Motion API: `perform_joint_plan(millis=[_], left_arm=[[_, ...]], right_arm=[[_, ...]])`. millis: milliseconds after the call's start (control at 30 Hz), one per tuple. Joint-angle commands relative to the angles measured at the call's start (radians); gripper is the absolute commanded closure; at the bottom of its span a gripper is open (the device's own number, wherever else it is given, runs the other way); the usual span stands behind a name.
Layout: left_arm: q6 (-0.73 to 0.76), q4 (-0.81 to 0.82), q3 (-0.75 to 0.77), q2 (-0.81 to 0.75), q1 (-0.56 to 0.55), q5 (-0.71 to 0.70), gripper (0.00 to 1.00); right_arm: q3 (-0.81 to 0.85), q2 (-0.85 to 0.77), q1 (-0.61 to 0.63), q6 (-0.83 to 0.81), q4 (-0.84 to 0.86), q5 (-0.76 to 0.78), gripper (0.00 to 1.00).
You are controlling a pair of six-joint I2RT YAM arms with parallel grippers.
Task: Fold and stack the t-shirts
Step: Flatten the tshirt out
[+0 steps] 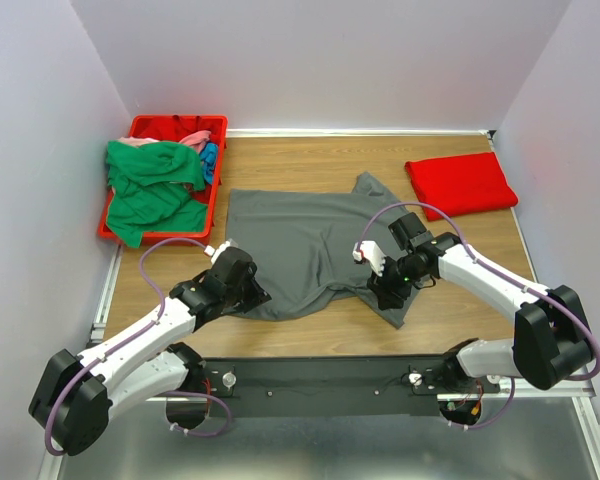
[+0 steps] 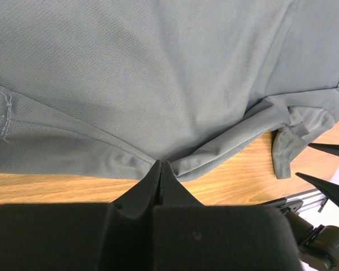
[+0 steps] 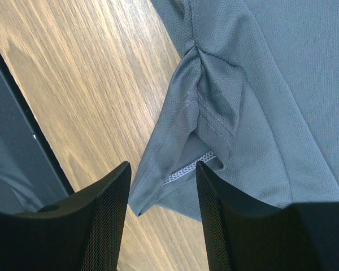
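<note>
- Spread across the middle of the desk (image 1: 310,150): a dark grey t-shirt (image 1: 300,245), mostly flat, rumpled along its near edge.
- Waiting at far left in a red bin (image 1: 180,118): a green t-shirt (image 1: 155,190) spilling over the rim, with a pink t-shirt (image 1: 192,138) and a blue t-shirt (image 1: 210,158) behind it.
- Already folded at far right: a red t-shirt (image 1: 460,183), well apart from the grey one and a likely base for the stack.
- At the near-left hem: left tool (image 2: 161,166), jaws pressed together on the cloth edge, fabric puckering toward the tips.
- At the near-right sleeve (image 3: 209,113): right tool (image 3: 163,169), jaws wide apart astride the sleeve's corner, holding nothing.
- Judged as the step in hand: securing a second grip before folding the near side over.
- For a clean fold, lower the right tool until both layers of the sleeve corner sit between the jaws, then close.
- Lift both corners together and level, keeping the hem taut between them.
- Carry toward the far edge in one sweep, and avoid dragging the body of the shirt along the wood.
</note>
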Motion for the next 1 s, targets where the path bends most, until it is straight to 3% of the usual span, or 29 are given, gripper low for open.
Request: perform_joint_plan(millis=[0,367,800,867,933,967], left_arm=[[0.013,0.014,-0.014,-0.011,-0.005,0.010,1.00],[0.020,0.017,-0.014,-0.014,-0.005,0.010,1.00],[0.027,0.006,-0.024,-0.001,-0.005,0.051,1.00],[0.028,-0.004,-0.028,0.017,-0.005,0.063,0.89],[0.040,-0.026,-0.018,0.058,-0.005,0.074,0.68],[0.051,-0.036,-0.014,0.072,-0.006,0.083,0.66]], right_arm=[[0.014,-0.011,-0.006,-0.016,-0.021,-0.033,0.43],[0.037,0.029,0.002,-0.006,-0.018,-0.057,0.43],[0.121,0.150,0.005,0.042,0.053,0.045,0.42],[0.117,0.148,0.007,0.042,0.057,0.044,0.42],[0.106,0.145,0.007,0.043,0.062,0.044,0.42],[0.103,0.145,0.007,0.045,0.066,0.041,0.42]])
